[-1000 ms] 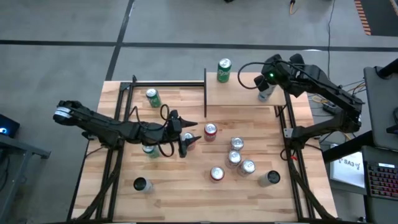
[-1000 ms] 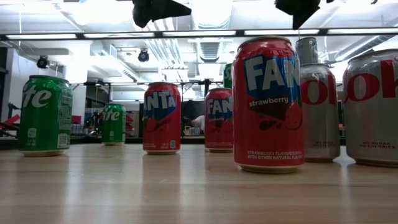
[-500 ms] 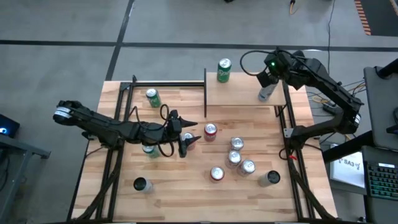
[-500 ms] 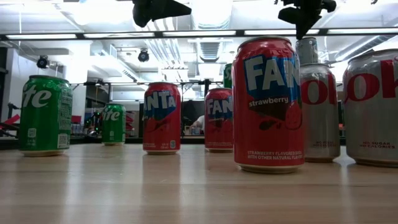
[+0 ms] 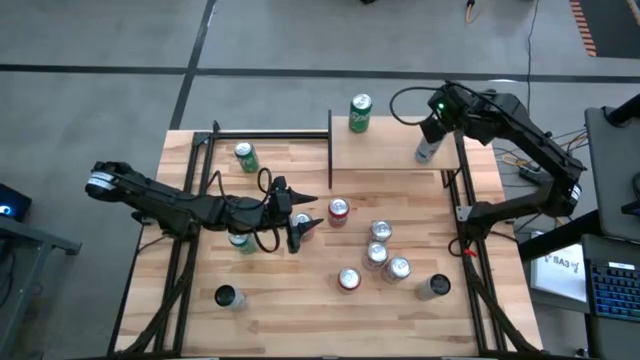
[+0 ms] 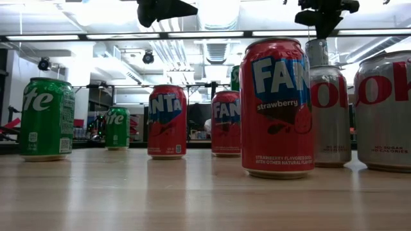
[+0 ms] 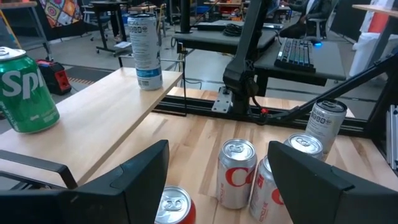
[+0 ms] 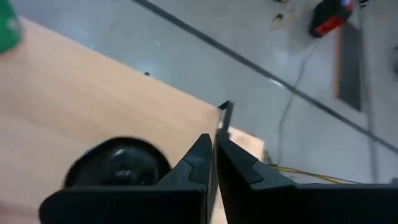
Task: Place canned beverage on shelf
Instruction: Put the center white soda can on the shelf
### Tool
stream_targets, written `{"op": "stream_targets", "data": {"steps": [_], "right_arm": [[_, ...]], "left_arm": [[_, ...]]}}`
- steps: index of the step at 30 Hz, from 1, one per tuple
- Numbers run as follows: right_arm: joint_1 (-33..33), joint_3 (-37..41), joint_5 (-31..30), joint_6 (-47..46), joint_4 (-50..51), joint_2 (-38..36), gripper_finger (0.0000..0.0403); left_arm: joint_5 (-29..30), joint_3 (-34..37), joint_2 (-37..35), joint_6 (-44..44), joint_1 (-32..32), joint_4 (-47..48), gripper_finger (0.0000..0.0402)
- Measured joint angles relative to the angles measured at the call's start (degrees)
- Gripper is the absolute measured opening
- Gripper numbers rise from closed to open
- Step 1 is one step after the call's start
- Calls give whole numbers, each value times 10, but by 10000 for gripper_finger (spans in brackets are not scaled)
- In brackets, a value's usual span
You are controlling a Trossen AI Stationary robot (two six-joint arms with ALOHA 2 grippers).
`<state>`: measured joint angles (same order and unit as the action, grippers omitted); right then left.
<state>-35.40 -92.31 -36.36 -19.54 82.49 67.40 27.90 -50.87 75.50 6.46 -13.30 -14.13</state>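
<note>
The right pincer [image 5: 428,133], clenched and empty, has moved slightly right above the slim can [image 5: 426,151] standing on the shelf [image 5: 385,150]. The left pincer [image 5: 303,227] stays released over the bench [image 5: 300,300].

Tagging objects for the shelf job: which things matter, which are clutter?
Job:
shelf
green can, on shelf
tall can, on shelf
right pincer, shut above it
left pincer, open

Clutter:
red can
silver cans
</note>
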Motion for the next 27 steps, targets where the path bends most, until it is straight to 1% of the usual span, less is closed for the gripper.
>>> {"op": "stream_targets", "data": {"steps": [3, 5, 12, 16, 27], "right_arm": [[0, 0, 47, 0, 0, -11, 12], [0, 0, 64, 0, 0, -15, 12], [0, 0, 69, -4, 0, -22, 12], [0, 8, 93, -4, 0, -21, 12], [2, 21, 96, -14, -2, -22, 12]], "left_arm": [[0, 0, 0, -2, 0, 0, 260], [0, 0, 0, -2, 0, 0, 260], [0, 0, 0, -12, 0, 0, 260], [0, 0, 0, -12, 0, 0, 260], [0, 0, 0, -15, 0, 0, 260]]}}
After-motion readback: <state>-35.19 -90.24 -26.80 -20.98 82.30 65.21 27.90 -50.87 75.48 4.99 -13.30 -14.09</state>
